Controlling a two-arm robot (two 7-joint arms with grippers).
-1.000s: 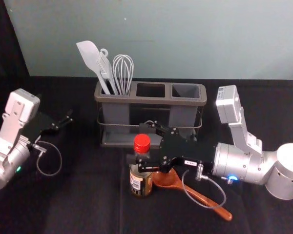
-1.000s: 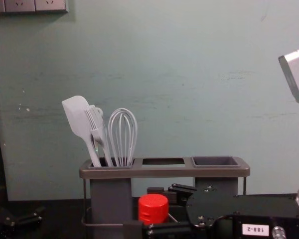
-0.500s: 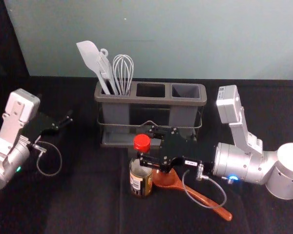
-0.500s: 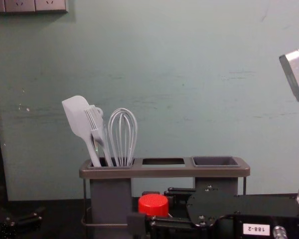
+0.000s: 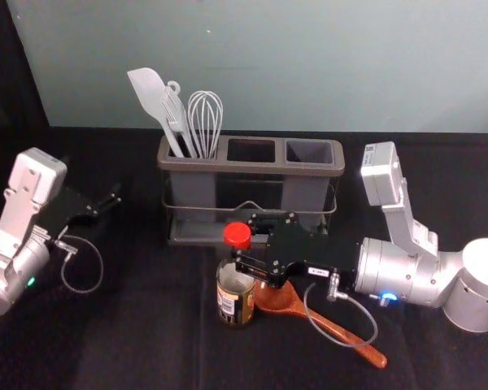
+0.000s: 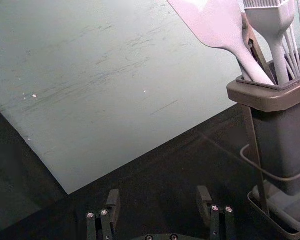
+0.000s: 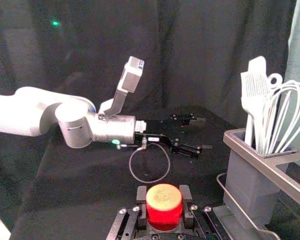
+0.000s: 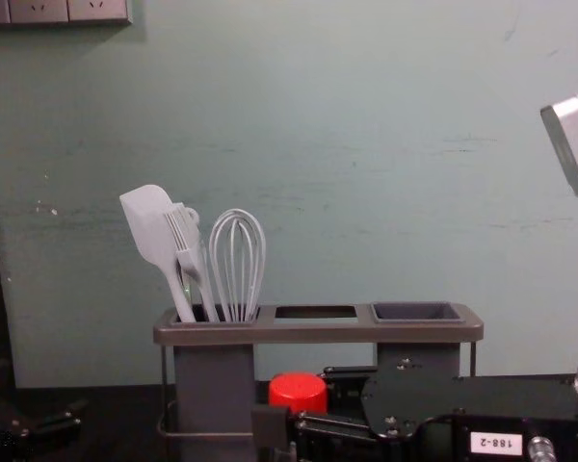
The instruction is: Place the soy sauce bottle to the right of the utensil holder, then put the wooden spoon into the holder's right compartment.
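Note:
In the head view my right gripper (image 5: 244,244) reaches in from the right, shut on the soy sauce bottle (image 5: 235,302) just below its red cap. The bottle stands upright in front of the utensil holder (image 5: 251,167). In the right wrist view the gripper (image 7: 164,194) has a finger on each side of the red cap (image 7: 164,205). The wooden spoon (image 5: 319,322) lies on the table beside the bottle, partly under the right gripper. The holder's right compartment (image 5: 310,152) is empty. My left gripper (image 5: 112,200) is parked at the left; in its wrist view the gripper (image 6: 159,201) is open.
A white spatula (image 5: 151,96), a brush and a whisk (image 5: 205,122) stand in the holder's left compartment. The holder's wire rail (image 5: 199,208) runs behind the bottle. A wall rises behind the black table (image 5: 130,325).
The right gripper's fingers have closed in from wide apart onto the bottle. The cap has tilted or shifted very slightly. The left arm, the spoon and the holder have stayed in place.

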